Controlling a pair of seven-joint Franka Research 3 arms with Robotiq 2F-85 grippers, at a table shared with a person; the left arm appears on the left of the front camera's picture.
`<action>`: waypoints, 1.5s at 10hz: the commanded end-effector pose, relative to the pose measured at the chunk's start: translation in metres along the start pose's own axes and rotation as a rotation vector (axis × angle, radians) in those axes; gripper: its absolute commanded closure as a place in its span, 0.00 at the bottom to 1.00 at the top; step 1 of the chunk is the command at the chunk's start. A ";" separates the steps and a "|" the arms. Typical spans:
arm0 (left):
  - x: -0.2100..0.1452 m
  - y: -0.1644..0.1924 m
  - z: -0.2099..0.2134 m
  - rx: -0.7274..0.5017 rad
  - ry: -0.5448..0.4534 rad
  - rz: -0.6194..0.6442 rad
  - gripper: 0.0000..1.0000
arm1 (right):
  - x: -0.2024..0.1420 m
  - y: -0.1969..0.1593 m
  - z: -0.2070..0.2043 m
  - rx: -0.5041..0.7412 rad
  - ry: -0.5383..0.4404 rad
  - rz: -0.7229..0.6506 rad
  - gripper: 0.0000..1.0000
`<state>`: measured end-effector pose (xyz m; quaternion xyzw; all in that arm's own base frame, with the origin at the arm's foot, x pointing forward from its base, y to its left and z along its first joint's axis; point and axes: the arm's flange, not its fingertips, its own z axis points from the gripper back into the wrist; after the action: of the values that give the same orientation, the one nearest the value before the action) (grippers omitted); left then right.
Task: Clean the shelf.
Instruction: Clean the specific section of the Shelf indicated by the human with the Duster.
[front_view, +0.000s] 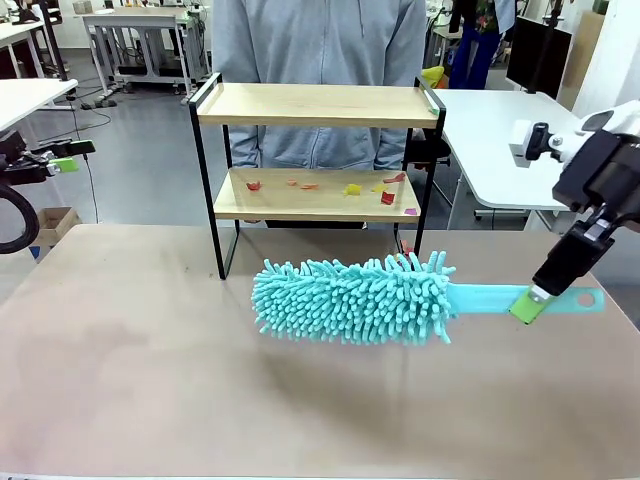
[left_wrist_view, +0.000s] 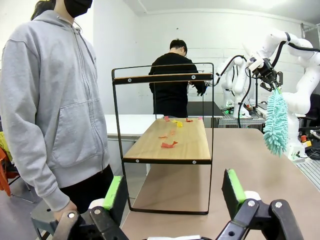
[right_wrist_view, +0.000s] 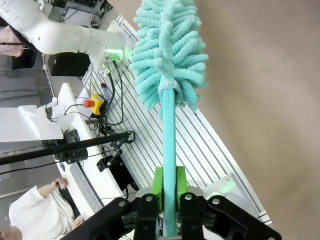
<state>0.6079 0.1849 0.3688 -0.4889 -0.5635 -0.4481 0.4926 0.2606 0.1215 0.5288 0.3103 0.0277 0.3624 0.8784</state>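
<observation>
Obliquely, right pincer (front_view: 528, 305) tight on duster (front_view: 350, 300) handle, before shelf (front_view: 318, 105).

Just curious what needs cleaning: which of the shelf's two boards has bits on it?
The lower board: red and yellow scraps lie scattered on it, while the top board looks bare.

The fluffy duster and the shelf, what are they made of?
The duster looks like soft chenille microfibre: its turquoise head is a mass of thick, matte strands. Its handle seems smooth plastic, flat and evenly coloured. The shelf has pale boards with faint grain, probably wood, in a thin black frame that looks like painted metal.
</observation>
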 end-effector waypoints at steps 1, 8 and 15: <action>0.003 -0.002 -0.001 -0.005 0.004 -0.006 0.00 | 0.001 0.004 0.003 0.001 0.001 -0.003 0.87; 0.003 -0.002 -0.001 -0.005 0.004 -0.006 0.00 | 0.001 0.004 0.003 0.001 0.001 -0.003 0.87; 0.003 -0.002 -0.001 -0.005 0.004 -0.006 0.00 | 0.001 0.004 0.003 0.001 0.001 -0.003 0.87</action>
<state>0.6079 0.1849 0.3688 -0.4889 -0.5635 -0.4481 0.4926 0.2605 0.1215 0.5289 0.3103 0.0278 0.3624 0.8784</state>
